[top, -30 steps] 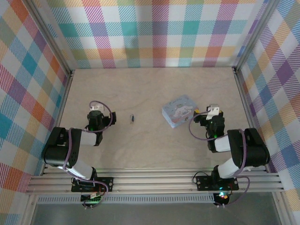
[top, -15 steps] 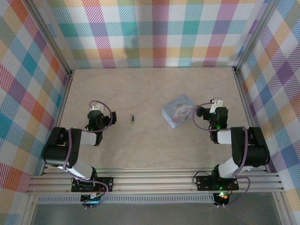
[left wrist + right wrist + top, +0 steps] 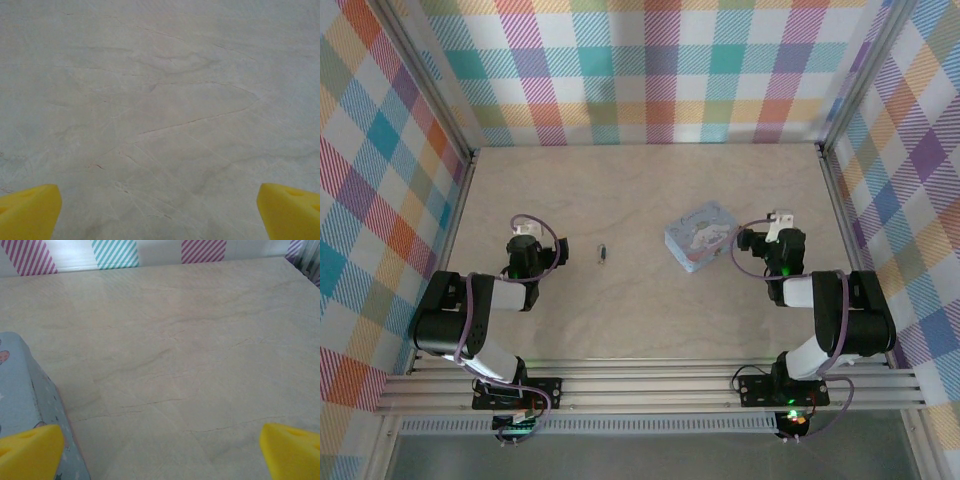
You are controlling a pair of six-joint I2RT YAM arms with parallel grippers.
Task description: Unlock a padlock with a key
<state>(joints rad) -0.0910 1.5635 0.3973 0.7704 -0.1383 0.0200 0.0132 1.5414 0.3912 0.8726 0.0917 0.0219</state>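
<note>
There is a flat pale blue-grey box with faint print, lying on the marble-like table right of centre. Its edge also shows at the left of the right wrist view. The key [image 3: 603, 252] is a tiny dark sliver left of centre. My right gripper [image 3: 767, 231] sits just right of the box, open, its left yellow fingertip [image 3: 30, 452] beside the block and nothing between the jaws. My left gripper [image 3: 524, 235] is left of the key, open over bare table top, yellow fingertips [image 3: 27, 212] wide apart.
Plaid walls close in the table [image 3: 640, 310] at the back and both sides, with metal posts in the corners. A rail with both arm bases [image 3: 650, 385] runs along the near edge. Bare table top lies between key and box.
The right gripper has shifted a little to the right and further back, now beside the box's right edge. Left arm, key and box have not moved.
</note>
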